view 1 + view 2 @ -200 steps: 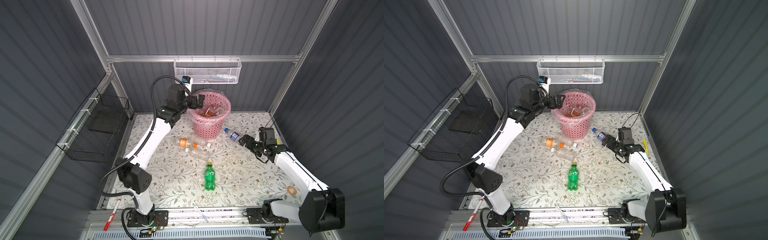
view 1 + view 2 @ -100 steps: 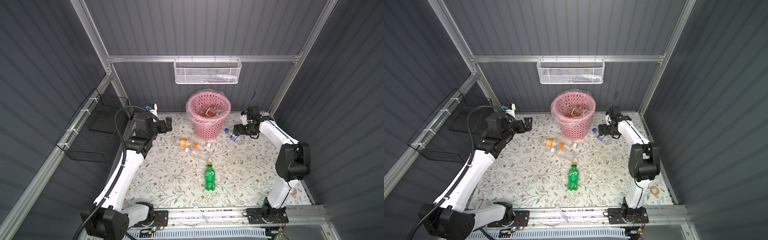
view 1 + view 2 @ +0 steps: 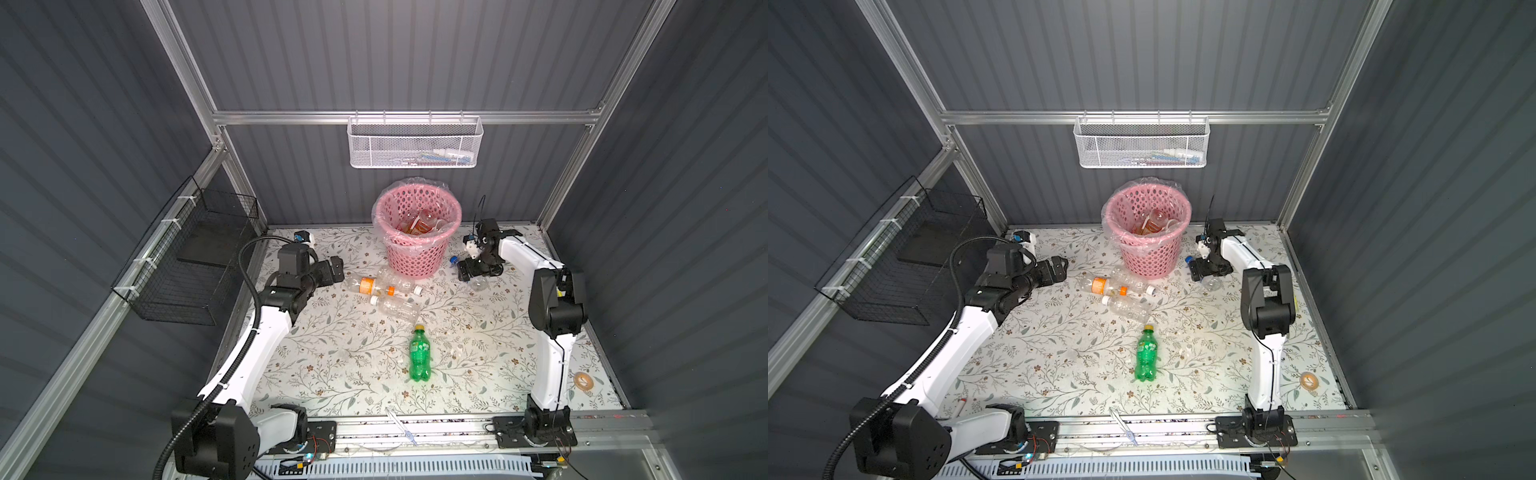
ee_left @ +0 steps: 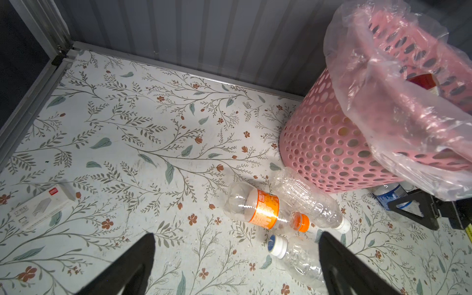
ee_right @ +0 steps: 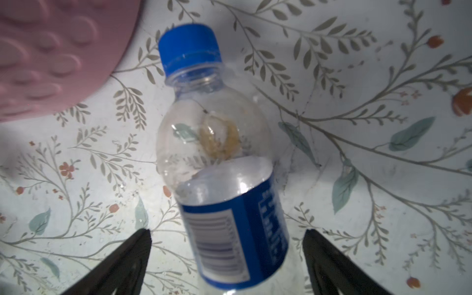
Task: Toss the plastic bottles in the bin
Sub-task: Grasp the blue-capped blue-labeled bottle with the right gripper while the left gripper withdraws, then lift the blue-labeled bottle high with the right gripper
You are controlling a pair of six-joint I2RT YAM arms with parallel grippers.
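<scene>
Pick-up in hand — right gripper point(image 5: 227, 232) straddles the blue-capped bottle point(image 5: 214, 143) beside the bin point(image 3: 415, 259), jaws apart, so closing should come next; left gripper point(image 4: 236, 236) gapes empty.

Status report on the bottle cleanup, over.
Left hand open, empty, facing the orange-label bottle. Right hand open, astride the blue-capped bottle beside the pink bin, not gripped. Green bottle lying loose. Nothing in the way.

Light from above is washing the floral-print white tabletop point(image 3: 353, 374) bright in both top views; dark grey ribbed walls point(image 3: 415, 62) are sitting dim. Glare is streaking the clear orange-labelled bottle point(image 4: 263, 209). In rt wrist view the pink perforated bin point(image 5: 51, 51) is blurring, v. soft.
</scene>
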